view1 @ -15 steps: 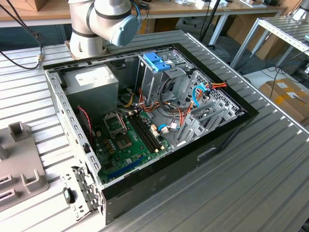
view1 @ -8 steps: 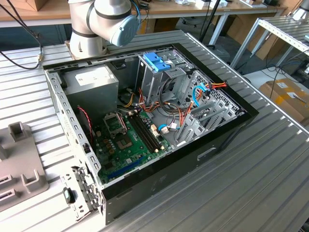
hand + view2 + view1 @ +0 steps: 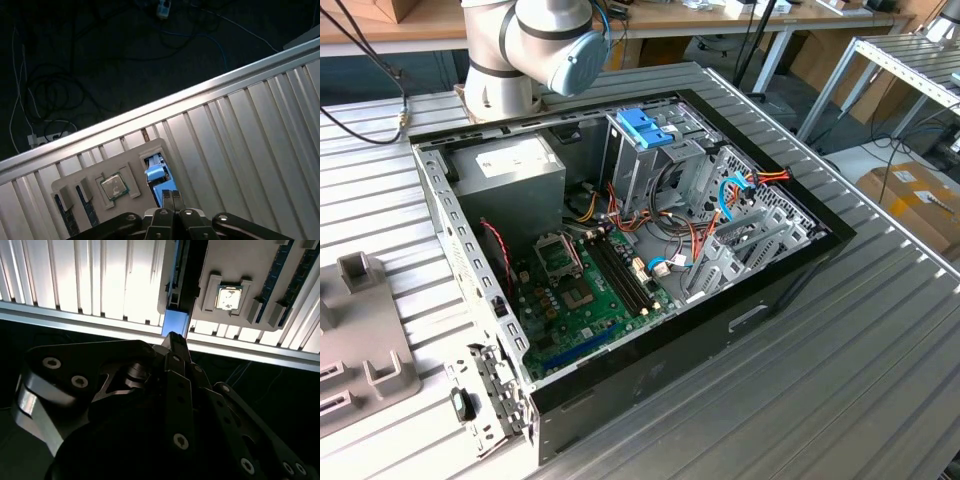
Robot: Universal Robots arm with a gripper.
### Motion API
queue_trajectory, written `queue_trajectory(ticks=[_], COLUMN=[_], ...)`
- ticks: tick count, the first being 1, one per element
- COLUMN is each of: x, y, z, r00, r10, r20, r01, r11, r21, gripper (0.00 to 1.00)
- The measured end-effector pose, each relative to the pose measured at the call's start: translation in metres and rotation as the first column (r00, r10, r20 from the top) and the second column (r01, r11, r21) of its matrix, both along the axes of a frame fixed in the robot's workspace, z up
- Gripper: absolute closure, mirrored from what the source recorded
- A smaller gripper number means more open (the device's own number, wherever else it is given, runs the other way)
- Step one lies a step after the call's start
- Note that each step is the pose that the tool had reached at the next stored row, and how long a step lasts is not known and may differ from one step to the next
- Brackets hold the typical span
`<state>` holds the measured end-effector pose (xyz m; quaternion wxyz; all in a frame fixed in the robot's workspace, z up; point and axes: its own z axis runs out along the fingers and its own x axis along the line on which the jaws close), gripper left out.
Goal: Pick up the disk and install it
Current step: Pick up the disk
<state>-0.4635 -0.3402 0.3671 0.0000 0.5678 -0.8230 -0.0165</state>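
The disk (image 3: 156, 172) stands on edge in a slot of a grey fixture tray (image 3: 82, 182) on the slatted metal table (image 3: 240, 130), close to the table's edge, its blue rail end (image 3: 175, 322) facing up beside a seated chip (image 3: 114, 186). The gripper (image 3: 170, 194) hangs right over that rail end, and its pincer looks pressed together with nothing visibly between. The step, I judge, is the pick-up, with the grasp not yet made. Taking hold calls for a spread pincer squarely astride the disk and a straight lift. The open computer case (image 3: 620, 250) with its blue-topped cage (image 3: 645, 128) lies well apart.
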Motion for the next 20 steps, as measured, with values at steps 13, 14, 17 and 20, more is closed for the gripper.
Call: queue_trajectory(ticks=[13, 14, 17, 20], x=[0.0051, 0.0056, 0.0064, 0.0064], y=[0.0, 0.0, 0.0, 0.0], z=[-0.0026, -0.0029, -0.0033, -0.0033], r00=[0.9802, 0.9758, 0.9666, 0.9665], r10=[0.198, 0.218, 0.256, 0.257], r20=[-0.0001, 0.0001, 0.0, 0.0], r01=[-0.198, -0.218, -0.256, -0.257], r11=[0.9802, 0.9758, 0.9666, 0.9665], r21=[0.0, 0.0, 0.0, 0.0], gripper=[0.89, 0.89, 0.89, 0.89])
